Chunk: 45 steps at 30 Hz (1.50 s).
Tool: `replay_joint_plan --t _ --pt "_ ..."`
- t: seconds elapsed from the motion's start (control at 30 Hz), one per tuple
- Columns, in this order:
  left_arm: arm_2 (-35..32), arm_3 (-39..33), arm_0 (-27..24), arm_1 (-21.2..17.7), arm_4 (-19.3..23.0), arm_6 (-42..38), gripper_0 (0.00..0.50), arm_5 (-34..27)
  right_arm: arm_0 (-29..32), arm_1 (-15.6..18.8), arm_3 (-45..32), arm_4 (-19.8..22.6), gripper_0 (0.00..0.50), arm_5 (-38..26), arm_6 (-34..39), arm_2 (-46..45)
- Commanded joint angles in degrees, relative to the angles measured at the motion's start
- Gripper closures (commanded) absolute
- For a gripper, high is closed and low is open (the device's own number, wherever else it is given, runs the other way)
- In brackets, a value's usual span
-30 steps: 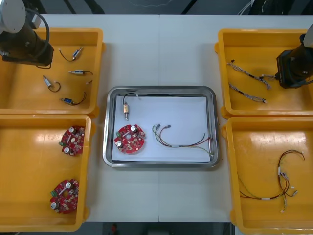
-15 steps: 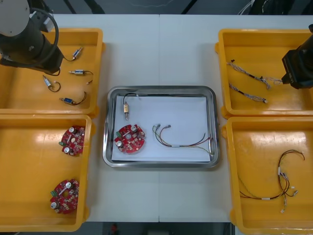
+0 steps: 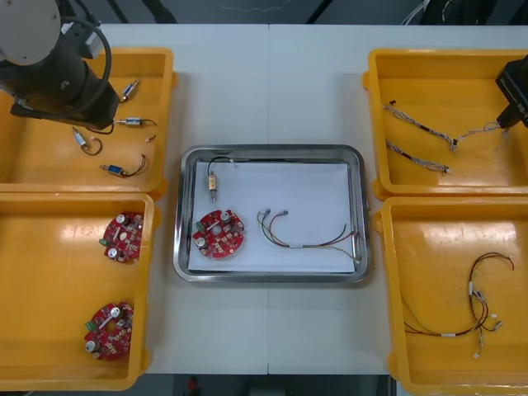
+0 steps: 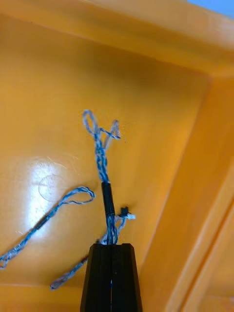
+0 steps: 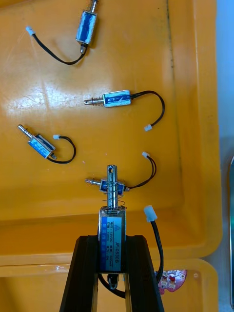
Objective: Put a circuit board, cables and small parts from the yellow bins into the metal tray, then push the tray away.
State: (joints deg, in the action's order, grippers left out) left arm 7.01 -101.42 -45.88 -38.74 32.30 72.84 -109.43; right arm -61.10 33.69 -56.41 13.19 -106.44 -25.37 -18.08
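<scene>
My left gripper (image 5: 113, 243) is shut on a small metal part (image 5: 112, 226) with a black lead, held above the far left yellow bin (image 3: 161, 58); its arm (image 3: 58, 78) hangs over that bin. My right gripper (image 4: 112, 248) is shut on a twisted blue and white cable (image 4: 101, 156), whose end is lifted over the far right bin (image 3: 375, 62), the rest (image 3: 421, 125) trailing on the bin floor. The metal tray (image 3: 272, 150) holds a red circuit board (image 3: 219, 233), a small metal part (image 3: 213, 183) and a red and yellow cable (image 3: 305, 238).
Several small metal parts (image 3: 132, 122) lie in the far left bin. Two circuit boards (image 3: 122, 237) sit in the near left bin. A second twisted cable (image 3: 417, 157) stays in the far right bin, and thin cables (image 3: 477, 305) lie in the near right bin.
The left arm has moved right and a little nearer with the small part. The right arm has drawn back to the right, pulling the twisted cable's end up and along with it.
</scene>
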Motion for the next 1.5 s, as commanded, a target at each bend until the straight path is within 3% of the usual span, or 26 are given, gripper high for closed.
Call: replay_joint_plan --t 0.03,0.47,1.0,1.5 --pt "-2.4 -2.7 0.3 1.6 0.5 -5.0 0.5 -0.6 0.5 2.7 -6.4 0.3 0.5 -3.6 -5.1 1.0" --pt "-2.6 -2.9 0.3 1.6 0.9 -4.7 0.498 -0.6 6.2 2.7 -25.4 2.9 0.5 -3.6 -17.1 2.2" --pt "-3.0 -2.9 0.3 1.6 1.5 -4.5 0.5 -0.6 8.3 5.9 -37.5 19.1 0.5 -3.6 -29.7 13.8" --pt "-3.4 -2.9 0.3 1.6 1.8 -4.4 0.5 -0.6 12.9 6.6 -53.5 32.7 0.5 -3.6 -44.9 15.0"
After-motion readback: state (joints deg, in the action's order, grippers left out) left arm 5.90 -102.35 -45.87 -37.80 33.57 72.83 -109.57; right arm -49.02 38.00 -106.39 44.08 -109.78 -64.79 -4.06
